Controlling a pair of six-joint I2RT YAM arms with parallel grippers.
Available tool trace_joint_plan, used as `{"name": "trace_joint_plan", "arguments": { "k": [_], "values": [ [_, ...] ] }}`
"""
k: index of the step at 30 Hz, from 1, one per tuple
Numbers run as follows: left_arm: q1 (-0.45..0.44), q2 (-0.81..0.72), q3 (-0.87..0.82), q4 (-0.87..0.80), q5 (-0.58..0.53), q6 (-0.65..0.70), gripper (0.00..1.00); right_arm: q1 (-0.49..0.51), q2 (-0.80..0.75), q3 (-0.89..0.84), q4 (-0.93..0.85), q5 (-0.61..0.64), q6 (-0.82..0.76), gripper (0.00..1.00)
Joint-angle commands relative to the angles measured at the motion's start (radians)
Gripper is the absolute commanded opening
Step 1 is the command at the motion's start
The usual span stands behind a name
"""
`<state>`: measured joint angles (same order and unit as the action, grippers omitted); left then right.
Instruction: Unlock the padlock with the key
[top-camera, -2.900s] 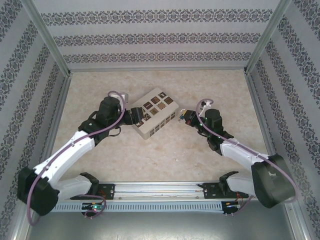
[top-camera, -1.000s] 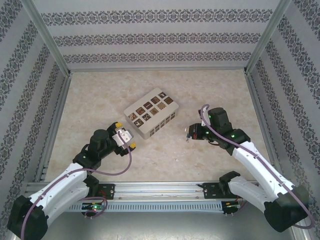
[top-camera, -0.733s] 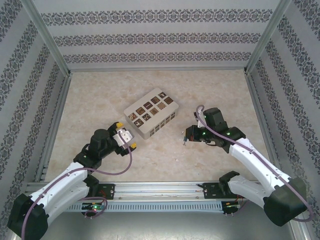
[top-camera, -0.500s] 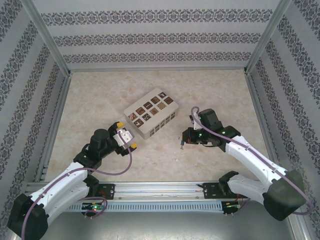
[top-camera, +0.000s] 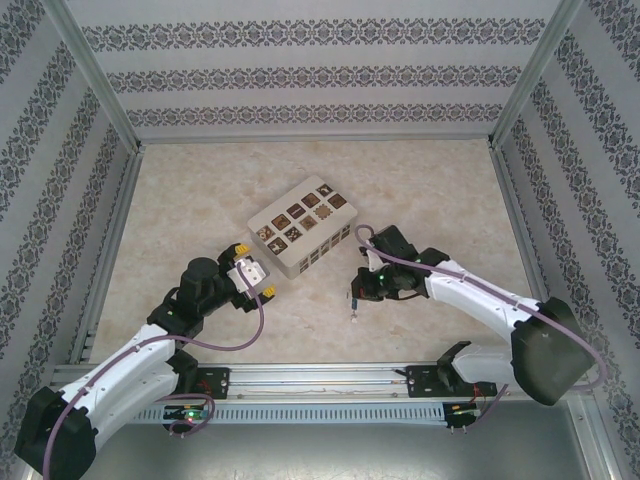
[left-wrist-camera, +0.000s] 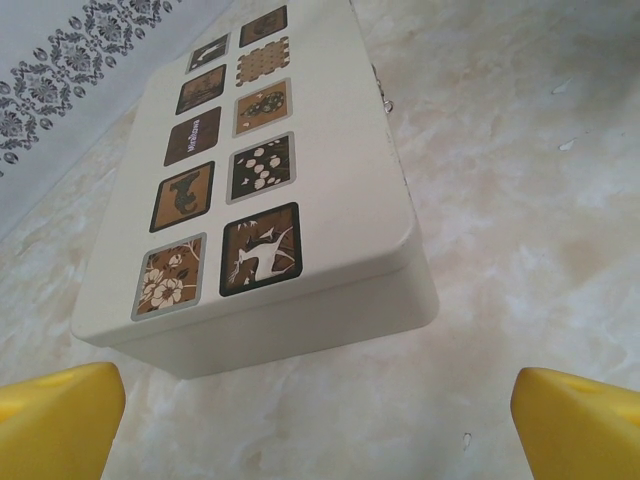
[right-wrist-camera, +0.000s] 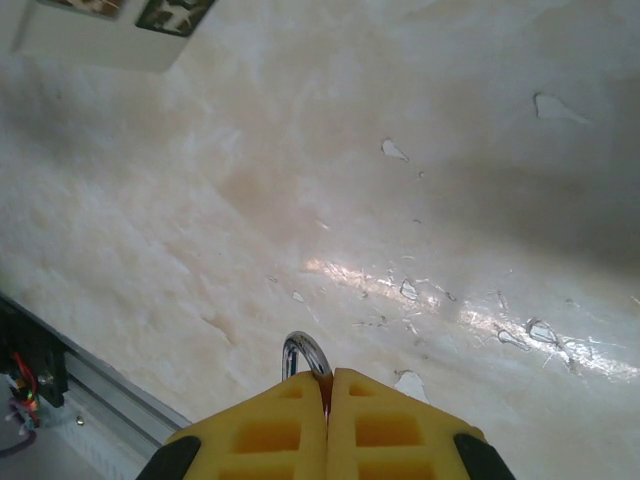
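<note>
Three views, in turn. From above: on the left, left gripper spread wide, yellow-tipped, near the near-left side of the cream box but apart from it; on the right, right gripper angled down toward the marbled table, near the box's near-right side and clear of it; at its tip a small blue shape, taken for the padlock, too small to tell more. From the left wrist: yellow fingertips far apart at the bottom corners, gripping nothing; box flat on the table ahead, dark patterned squares on its lid. From the right wrist: right gripper with yellow pads pressed tight together, pinching the padlock by its shackle; just a small silver loop of it poking past the tips, above bare table.
</note>
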<state>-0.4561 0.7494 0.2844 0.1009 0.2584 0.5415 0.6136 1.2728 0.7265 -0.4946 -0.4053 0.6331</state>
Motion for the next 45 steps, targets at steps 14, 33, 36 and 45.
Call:
{"name": "trace_joint_plan", "arguments": {
  "k": [14, 33, 36, 45],
  "values": [
    [0.006, -0.017, -0.017, 0.055, 0.019, -0.008, 0.99, 0.028, 0.171, 0.065, 0.089, -0.004, 0.011, 0.0],
    [0.003, -0.021, -0.021, 0.054, 0.041, -0.011, 0.99, 0.049, 0.334, 0.086, 0.212, -0.022, 0.037, 0.0],
    [-0.003, -0.026, -0.024, 0.053, 0.035, -0.009, 0.99, 0.056, 0.353, 0.092, 0.215, -0.019, 0.04, 0.0],
    [-0.016, -0.03, -0.027, 0.047, 0.027, -0.001, 0.99, 0.057, 0.399, 0.1, 0.215, 0.004, 0.04, 0.0]
  ]
}}
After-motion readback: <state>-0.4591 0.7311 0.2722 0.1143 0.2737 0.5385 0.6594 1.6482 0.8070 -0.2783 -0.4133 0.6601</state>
